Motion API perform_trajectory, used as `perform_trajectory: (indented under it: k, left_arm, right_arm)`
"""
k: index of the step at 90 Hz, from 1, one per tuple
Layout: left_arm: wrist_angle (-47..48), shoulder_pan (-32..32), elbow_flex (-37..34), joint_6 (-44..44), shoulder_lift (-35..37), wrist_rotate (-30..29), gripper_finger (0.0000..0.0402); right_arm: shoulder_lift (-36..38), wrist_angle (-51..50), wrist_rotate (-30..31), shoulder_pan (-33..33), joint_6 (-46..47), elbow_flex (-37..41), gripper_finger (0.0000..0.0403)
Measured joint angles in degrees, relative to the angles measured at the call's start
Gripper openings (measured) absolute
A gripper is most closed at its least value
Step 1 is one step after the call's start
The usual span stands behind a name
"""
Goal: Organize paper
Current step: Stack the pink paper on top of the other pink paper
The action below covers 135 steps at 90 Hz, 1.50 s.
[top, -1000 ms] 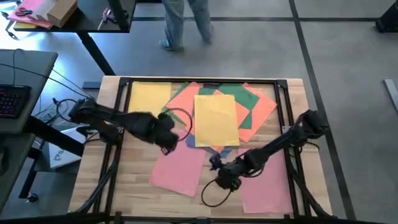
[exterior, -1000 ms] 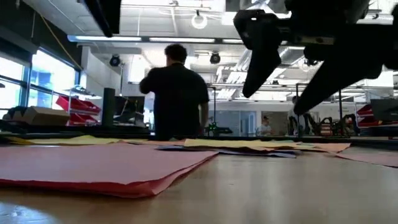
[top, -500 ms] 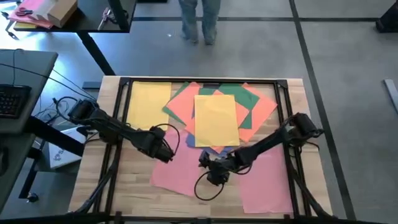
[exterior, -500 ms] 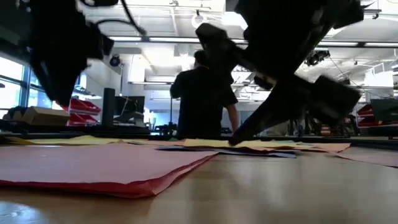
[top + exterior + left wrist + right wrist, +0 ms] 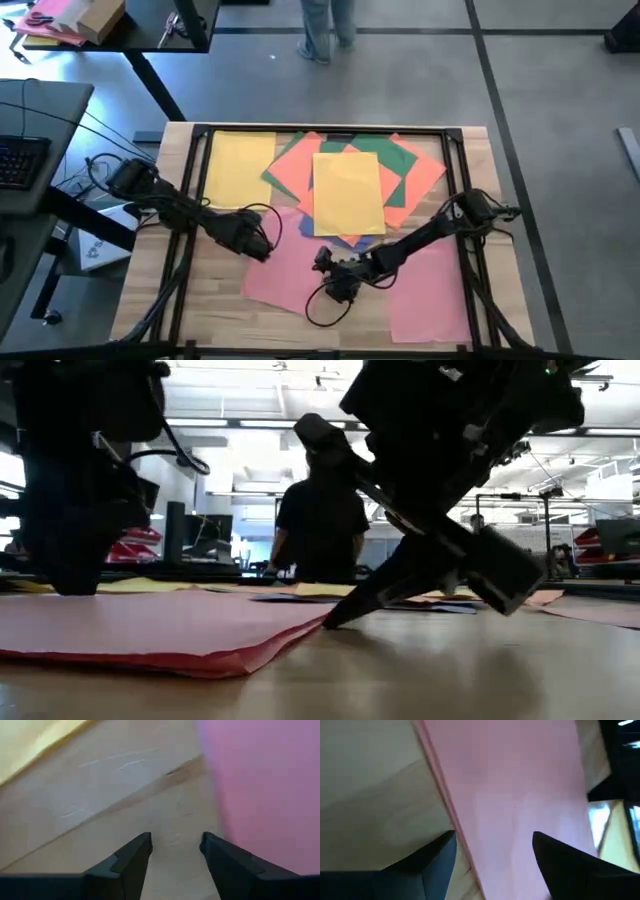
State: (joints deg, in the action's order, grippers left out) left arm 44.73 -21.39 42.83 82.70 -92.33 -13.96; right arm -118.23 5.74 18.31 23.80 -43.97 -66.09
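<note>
Overhead and level views of a wooden counter (image 5: 170, 300) carrying loose coloured sheets. The left gripper (image 5: 262, 248) is hovering low at the left edge of a pink sheet (image 5: 290, 272) lying on the near middle of the counter. Its wrist view is showing the left gripper (image 5: 175, 842) with jaws released, a clear gap standing between the two dark fingers (image 5: 131, 857), bare wood beneath them and the pink sheet (image 5: 265, 790) just beside one finger. The right gripper (image 5: 322, 262) is reaching across from the right and pressing down at the right edge of the same pink sheet. In its own wrist view the right gripper (image 5: 494, 847) is also spreading its jaws apart, straddling the edge of the pink sheet (image 5: 520, 795) where it is meeting the wood. In the low view the right gripper (image 5: 345, 610) is touching down at the corner of the pink sheet (image 5: 160, 625).

A second pink sheet (image 5: 430, 295) is lying at the near right of the counter. Farther back, a yellow sheet (image 5: 348, 190) is topping an overlapping pile of orange sheets (image 5: 425, 170), green sheets (image 5: 395, 160) and a blue sheet (image 5: 345, 240) peeking out below. Another yellow sheet (image 5: 238, 165) is lying flat at the far left, apart from the pile.

A person (image 5: 320, 520) is standing beyond the counter, back turned.
</note>
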Motion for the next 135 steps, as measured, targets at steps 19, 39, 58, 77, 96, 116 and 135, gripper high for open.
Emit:
perform_trajectory:
  k: [19, 39, 58, 77, 96, 116, 135]
  left_arm:
    - [-0.6, 0.0, -0.1, -1.6, 0.0, 0.3, 0.0179]
    - [-1.2, 0.0, 0.0, -0.3, -0.1, 0.5, 0.0179]
    - [-1.7, 0.0, 0.1, -0.3, -0.1, 0.5, 0.0179]
    - [-1.8, 0.0, 0.2, -0.2, -0.2, 0.6, 0.0179]
    - [-1.8, 0.0, 0.2, -0.3, -0.2, 0.8, 0.0179]
    - [-1.8, -0.1, 0.2, -0.3, -0.2, 0.4, 0.0179]
    - [-1.7, -0.1, 0.2, -0.3, -0.2, 0.1, 0.0179]
  right_arm:
    - [-0.2, 1.5, 0.9, 0.2, -1.9, 0.1, 0.0248]
    - [0.5, 1.6, 6.8, 1.0, -2.9, -0.4, 0.0248]
    - [0.8, 1.8, 8.2, 1.2, -2.8, -3.6, 0.0248]
    - [0.8, 1.8, 8.6, 1.9, -2.5, -7.2, 0.0248]
    - [0.8, -0.7, 10.2, 2.6, -1.1, -10.2, 0.0248]
    - [0.9, -9.8, 3.5, 1.9, 14.3, -12.7, 0.0237]
    - [0.6, -10.9, -2.3, 0.6, 19.0, -12.7, 0.0209]
